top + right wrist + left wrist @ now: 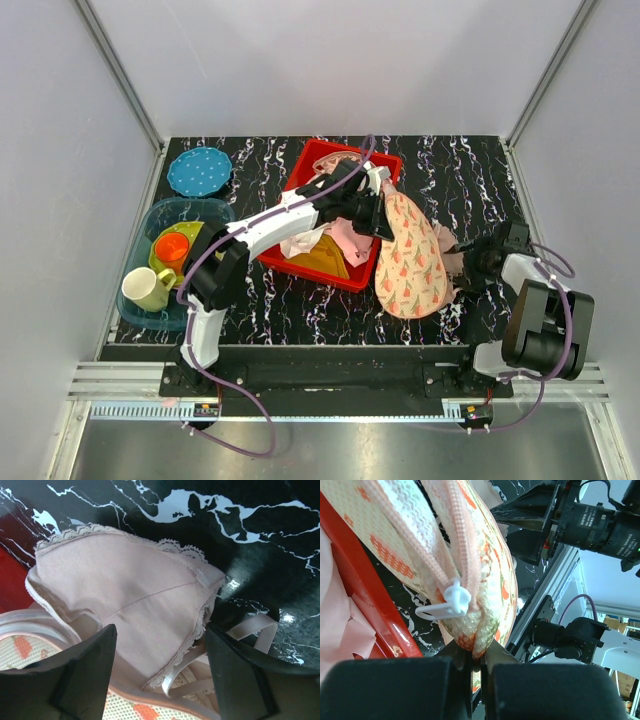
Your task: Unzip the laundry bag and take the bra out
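- Laundry bag (412, 262) hangs down to bench (470, 170), its upper end against red bin (305, 270).
- Left end effector (477, 656) is narrow, pinching the fabric of that end, just beside white zipper pull (451, 600). Likely an anchor, so the pouch cannot slide.
- Bra (125, 595) spills from the bag's right side, one cup out on the bench.
- Right end effector (160, 635) is wide, straddling the cup and gripping nothing. It looks set to grab and pull away from the anchor.
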Robot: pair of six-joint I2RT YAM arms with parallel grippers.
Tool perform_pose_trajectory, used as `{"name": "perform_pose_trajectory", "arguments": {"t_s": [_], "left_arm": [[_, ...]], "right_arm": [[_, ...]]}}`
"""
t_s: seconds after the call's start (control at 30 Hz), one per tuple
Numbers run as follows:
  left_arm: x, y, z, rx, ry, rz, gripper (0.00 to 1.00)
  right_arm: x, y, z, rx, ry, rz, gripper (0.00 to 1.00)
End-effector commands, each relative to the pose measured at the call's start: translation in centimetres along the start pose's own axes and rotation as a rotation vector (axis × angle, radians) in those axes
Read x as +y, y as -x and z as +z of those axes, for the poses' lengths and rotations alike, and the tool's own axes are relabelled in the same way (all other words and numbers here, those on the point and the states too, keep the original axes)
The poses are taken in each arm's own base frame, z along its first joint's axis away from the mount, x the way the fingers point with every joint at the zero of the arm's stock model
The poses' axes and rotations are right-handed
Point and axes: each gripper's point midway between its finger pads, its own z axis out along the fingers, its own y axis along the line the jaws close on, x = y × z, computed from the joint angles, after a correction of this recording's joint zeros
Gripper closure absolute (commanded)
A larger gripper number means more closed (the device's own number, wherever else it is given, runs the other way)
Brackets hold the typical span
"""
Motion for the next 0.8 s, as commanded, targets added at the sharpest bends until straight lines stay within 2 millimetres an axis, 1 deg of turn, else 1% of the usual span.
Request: {"name": "perform_pose_trajectory", "arguments": {"t_s": [0.0, 0.1, 0.13, 0.17, 0.2, 0.27, 0.3, 0.33, 0.37, 0.4, 0.43, 0.47, 0.5, 0.53, 0.57, 0.6, 0.63, 0.67, 0.7, 0.73, 0.77], "left_arm": [[-2.3, 2.0, -0.5, -0.052, -0.054, 0.041, 1.00], [-2.4, 1.8, -0.5, -0.045, -0.059, 0.038, 1.00], [-2.3, 1.6, -0.5, -0.040, -0.059, 0.035, 1.00], [-2.3, 1.6, -0.4, -0.042, -0.063, 0.033, 1.00], [-2.3, 1.6, -0.4, -0.042, -0.063, 0.033, 1.00], [-2.5, 1.4, -0.4, -0.035, -0.071, 0.034, 1.00], [-2.5, 1.4, -0.4, -0.034, -0.072, 0.034, 1.00], [-2.7, 1.3, -0.5, -0.032, -0.077, 0.038, 1.00], [-2.7, 1.2, -0.4, -0.028, -0.080, 0.041, 1.00], [-3.0, 1.2, -0.3, -0.026, -0.090, 0.049, 1.00], [-3.6, 1.2, -0.3, -0.025, -0.119, 0.061, 1.00], [-3.8, 1.2, -0.1, -0.024, -0.132, 0.058, 1.00], [-4.4, 1.1, 0.2, -0.019, -0.148, 0.064, 1.00], [-4.8, 0.9, 0.4, -0.012, -0.161, 0.070, 1.00], [-5.2, 1.0, 0.5, -0.009, -0.171, 0.074, 1.00], [-5.9, 1.1, 1.1, -0.003, -0.188, 0.085, 1.00], [-6.3, 1.0, 1.4, 0.006, -0.202, 0.087, 1.00], [-6.7, 0.9, 1.7, 0.020, -0.213, 0.093, 1.00], [-7.1, 1.2, 2.0, 0.024, -0.226, 0.101, 1.00], [-7.5, 1.1, 2.1, 0.036, -0.241, 0.103, 1.00], [-7.7, 1.2, 2.1, 0.035, -0.248, 0.103, 1.00]], "right_arm": [[1.3, 1.0, 0.7, -0.047, 0.075, 0.028, 0.34], [0.2, 1.1, 1.1, -0.067, 0.050, 0.020, 0.54], [-0.1, 1.0, 1.2, -0.068, 0.045, 0.016, 0.83], [-0.1, 1.1, 1.1, -0.074, 0.046, 0.010, 0.98], [0.1, 1.1, 0.8, -0.082, 0.058, -0.003, 1.00], [0.5, 1.4, -0.2, -0.106, 0.063, -0.016, 1.00], [1.7, 1.9, -2.1, -0.158, 0.107, -0.044, 1.00], [2.3, 2.2, -3.7, -0.189, 0.108, -0.055, 1.00], [2.7, 3.2, -5.3, -0.268, 0.108, -0.069, 1.00], [4.5, 3.8, -8.7, -0.359, 0.188, -0.105, 1.00], [6.0, 4.4, -11.8, -0.424, 0.225, -0.120, 1.00], [6.9, 5.2, -14.4, -0.512, 0.253, -0.132, 1.00], [8.2, 5.1, -17.6, -0.573, 0.324, -0.164, 1.00], [10.0, 5.5, -21.4, -0.646, 0.373, -0.177, 1.00], [10.9, 5.6, -23.5, -0.681, 0.397, -0.188, 1.00], [11.7, 5.7, -24.9, -0.694, 0.402, -0.198, 1.00], [13.4, 5.4, -28.2, -0.720, 0.449, -0.217, 1.00], [14.4, 5.0, -29.6, -0.721, 0.488, -0.231, 1.00], [15.3, 4.8, -31.0, -0.729, 0.522, -0.237, 1.00], [16.9, 4.5, -33.9, -0.766, 0.597, -0.246, 1.00], [17.7, 4.4, -35.4, -0.783, 0.629, -0.254, 1.00]]}}
